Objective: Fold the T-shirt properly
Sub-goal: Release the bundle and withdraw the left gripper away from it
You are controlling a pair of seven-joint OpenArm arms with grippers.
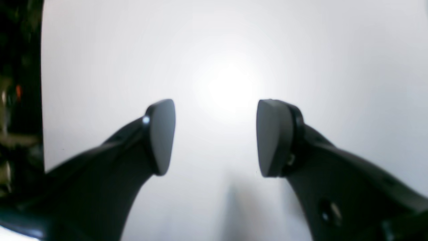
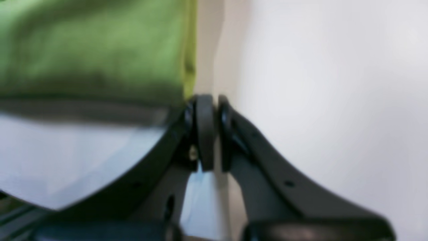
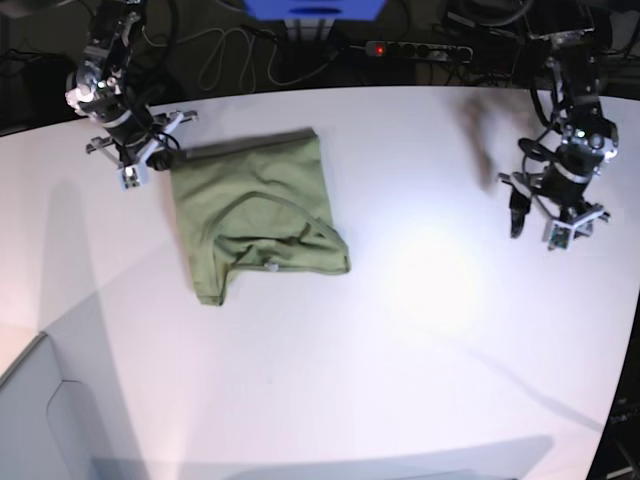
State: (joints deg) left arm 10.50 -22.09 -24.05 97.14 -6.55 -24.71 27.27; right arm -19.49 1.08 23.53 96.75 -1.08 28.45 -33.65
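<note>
The olive-green T-shirt (image 3: 255, 215) lies partly folded on the white table (image 3: 420, 330), left of centre. My right gripper (image 3: 165, 157) sits at the shirt's far left corner. In the right wrist view the T-shirt (image 2: 93, 50) fills the upper left, and its hem runs down towards the tips of my right gripper (image 2: 212, 100), whose jaws are shut on nothing beside that corner. My left gripper (image 3: 537, 232) hangs over bare table at the right, far from the shirt. In the left wrist view, my left gripper (image 1: 215, 137) is open with only white tabletop between its pads.
A power strip (image 3: 415, 48) with a red light and loose cables (image 3: 225, 55) lie along the table's far edge. A blue object (image 3: 315, 8) stands behind them. A grey panel (image 3: 35, 420) sits at the near left corner.
</note>
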